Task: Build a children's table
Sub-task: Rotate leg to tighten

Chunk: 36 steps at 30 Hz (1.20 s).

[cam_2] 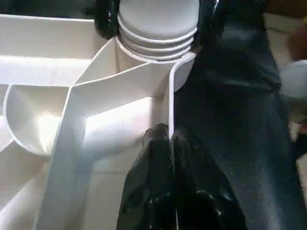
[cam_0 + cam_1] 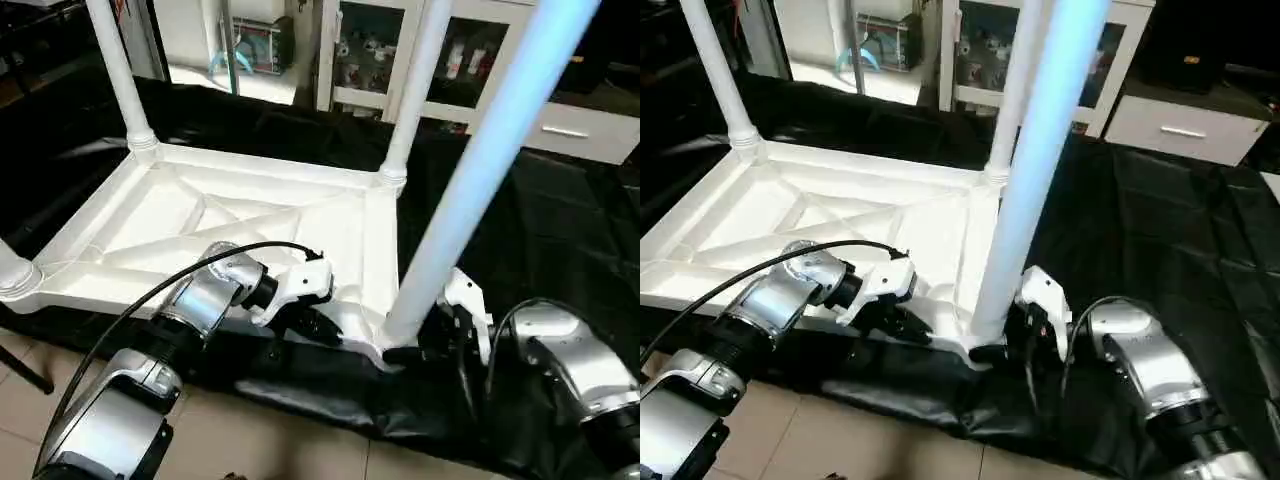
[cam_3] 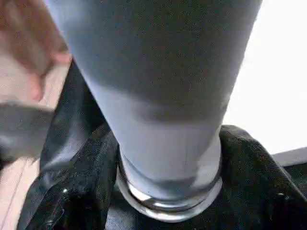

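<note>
While four legs (image 2: 470, 170) stand socketed, left hand (image 1: 170, 143) pinches tabletop (image 2: 150, 215) rim, right hand (image 2: 432, 345) clasps nearest leg.

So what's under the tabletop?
A black sheet spreads under the tabletop and past its edges. Beyond the sheet's near edge is tiled floor. What lies beneath the sheet is covered.

The white plastic tabletop (image 2: 250, 230) lies upside down on black sheeting, its X-ribbed underside facing up. White tapered legs stand upright in its corner sockets: two far legs (image 2: 120, 75) (image 2: 415, 85), the near-right leg (image 2: 480, 170), and a near-left leg base (image 2: 12, 270).
</note>
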Motion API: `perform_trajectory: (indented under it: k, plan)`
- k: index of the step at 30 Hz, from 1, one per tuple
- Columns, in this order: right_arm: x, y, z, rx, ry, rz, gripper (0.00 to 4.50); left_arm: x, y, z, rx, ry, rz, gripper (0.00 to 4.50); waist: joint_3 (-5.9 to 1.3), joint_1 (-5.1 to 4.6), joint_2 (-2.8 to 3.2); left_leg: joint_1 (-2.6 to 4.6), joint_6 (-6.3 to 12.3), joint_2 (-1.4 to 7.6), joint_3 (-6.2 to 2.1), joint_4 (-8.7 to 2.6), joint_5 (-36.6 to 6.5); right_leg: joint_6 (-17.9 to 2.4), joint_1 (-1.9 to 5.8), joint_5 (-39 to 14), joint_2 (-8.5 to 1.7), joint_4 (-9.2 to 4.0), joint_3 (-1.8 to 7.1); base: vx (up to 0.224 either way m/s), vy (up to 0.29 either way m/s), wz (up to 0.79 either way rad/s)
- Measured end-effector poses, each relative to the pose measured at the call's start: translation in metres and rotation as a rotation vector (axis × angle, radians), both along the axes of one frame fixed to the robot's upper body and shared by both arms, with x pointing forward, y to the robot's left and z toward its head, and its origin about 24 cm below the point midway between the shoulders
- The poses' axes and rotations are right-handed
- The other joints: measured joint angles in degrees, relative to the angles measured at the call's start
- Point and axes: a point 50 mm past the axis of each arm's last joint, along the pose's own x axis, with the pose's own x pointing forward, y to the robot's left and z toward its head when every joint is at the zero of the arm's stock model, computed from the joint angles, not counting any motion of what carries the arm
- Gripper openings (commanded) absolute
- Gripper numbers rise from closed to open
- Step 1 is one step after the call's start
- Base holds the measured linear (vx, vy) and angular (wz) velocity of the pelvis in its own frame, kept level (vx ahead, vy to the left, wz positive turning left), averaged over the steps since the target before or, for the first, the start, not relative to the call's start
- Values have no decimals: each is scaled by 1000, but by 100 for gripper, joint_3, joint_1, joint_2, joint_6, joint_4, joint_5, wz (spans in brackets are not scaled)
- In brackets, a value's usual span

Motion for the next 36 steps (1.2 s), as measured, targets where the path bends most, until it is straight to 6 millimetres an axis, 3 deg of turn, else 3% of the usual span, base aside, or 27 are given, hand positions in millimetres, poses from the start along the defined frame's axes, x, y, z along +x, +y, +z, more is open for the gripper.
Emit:
perform_trajectory:
  k: [2, 7, 10, 15, 25, 28, 33, 36]
  plan:
    - [6, 1, -6, 27, 3, -121, 270, 6, -5, -4, -13, -21, 80, 0, 3, -38, 0, 64, -1, -3, -4, 2, -1, 35, 52, -22, 0, -6, -1, 0, 0, 0]
    - [26, 2, -12, 73, -6, -482, 270, 18, -24, -8, -56, -75, 269, 0, 13, -286, 13, 47, -1, -5, -41, 6, -1, 46, 57, -29, -1, -74, -39, -21, 2, -2]
    - [36, 3, -14, 84, -9, -671, 269, 24, -42, -9, -76, -96, 376, 0, 13, -344, 13, 15, 0, -10, -54, 6, 0, 45, 33, -28, 4, -104, -42, 0, 0, 0]
    - [59, 27, -15, 53, -75, -1020, 269, 32, -72, -10, -78, -169, 588, 0, 15, -380, 18, 8, 0, -14, -47, 6, 0, 39, 20, -23, 2, -99, -34, 0, 0, 0]
    - [68, 35, -10, 75, -130, -1061, 269, 37, -74, -4, -79, -220, 598, 0, 9, -295, 29, 13, 4, -6, -13, -59, 0, -1, 0, 20, 11, -79, -31, 21, -2, 1]
    - [66, 30, -10, 98, -127, -1014, 339, 37, -72, -3, -74, -233, 559, 0, 9, -292, 29, 5, 7, -4, -10, -60, 2, 1, -16, 19, 11, -73, -28, 0, 0, 0]
    - [59, 23, 10, 177, -197, -829, 375, 34, -54, -1, -68, -188, 411, 0, 10, -292, 27, -31, 28, 0, -9, -38, 15, -1, -76, 17, 11, -30, -15, 0, 0, 0]
    - [55, 18, 28, 193, -269, -684, 394, 27, -42, -2, -61, -156, 298, 0, 8, -205, 21, -22, 2, 0, -3, -31, 0, -2, -66, 6, 7, -10, -18, 0, 0, 0]
